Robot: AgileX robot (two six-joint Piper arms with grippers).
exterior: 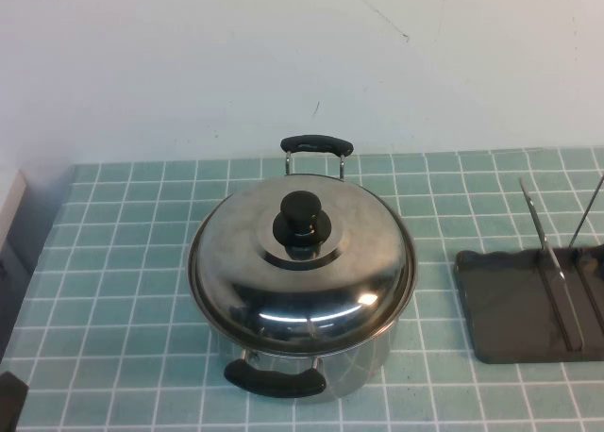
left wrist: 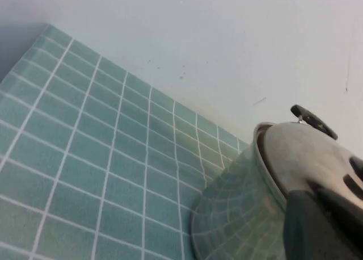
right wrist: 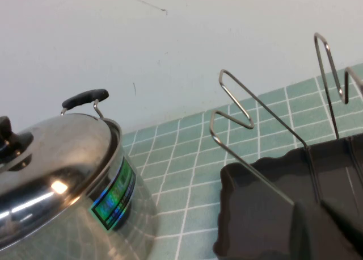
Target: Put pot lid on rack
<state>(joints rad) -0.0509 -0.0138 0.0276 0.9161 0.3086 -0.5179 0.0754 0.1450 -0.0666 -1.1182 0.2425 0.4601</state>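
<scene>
High view shows the pot lid (exterior: 302,257) seated on the pot (exterior: 354,366) mid-frame, rack (exterior: 505,305) at right edge. Nothing grasped yet; the knob (exterior: 301,221) needs gripping. Left gripper (left wrist: 329,226) and right gripper (right wrist: 329,231) sit low; jaws' state: cannot tell.

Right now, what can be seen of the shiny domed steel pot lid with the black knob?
The round, domed, mirror-shiny steel pot lid sits level and closed on the deep steel pot with two black handles, covering its rim. A black round knob stands at its centre on a raised step. It is on the green tiled table, left of the dark rack. Nothing else touches it. Both the left gripper and the right gripper are in view.
</scene>
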